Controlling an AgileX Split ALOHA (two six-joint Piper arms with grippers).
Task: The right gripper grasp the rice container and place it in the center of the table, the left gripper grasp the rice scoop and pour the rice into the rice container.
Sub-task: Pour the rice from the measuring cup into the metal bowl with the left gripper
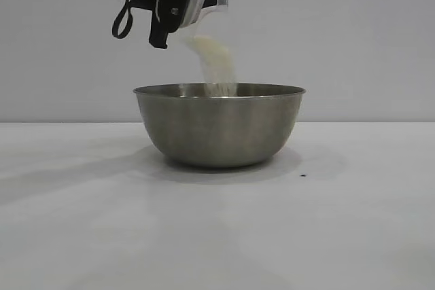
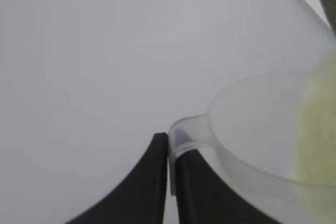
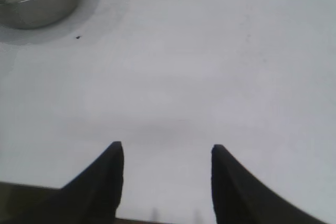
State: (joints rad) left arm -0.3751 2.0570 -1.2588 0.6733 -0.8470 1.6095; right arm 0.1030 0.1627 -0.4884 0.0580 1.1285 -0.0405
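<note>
The light, stiff rice scoop (image 2: 252, 129) is clamped by its thin handle in the left gripper (image 2: 169, 156) jaws, tipped above the steel rice container (image 1: 219, 127); rice (image 1: 214, 62) streams in. The right gripper (image 3: 167, 153) jaws stand apart, empty.

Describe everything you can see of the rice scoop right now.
The rice scoop is a small translucent plastic measuring cup with a thin side handle. The left gripper is shut on that handle. The cup hangs tipped above the steel bowl, touching nothing else, and off-white rice streams from its rim into the bowl. More rice shows inside the cup.
</note>
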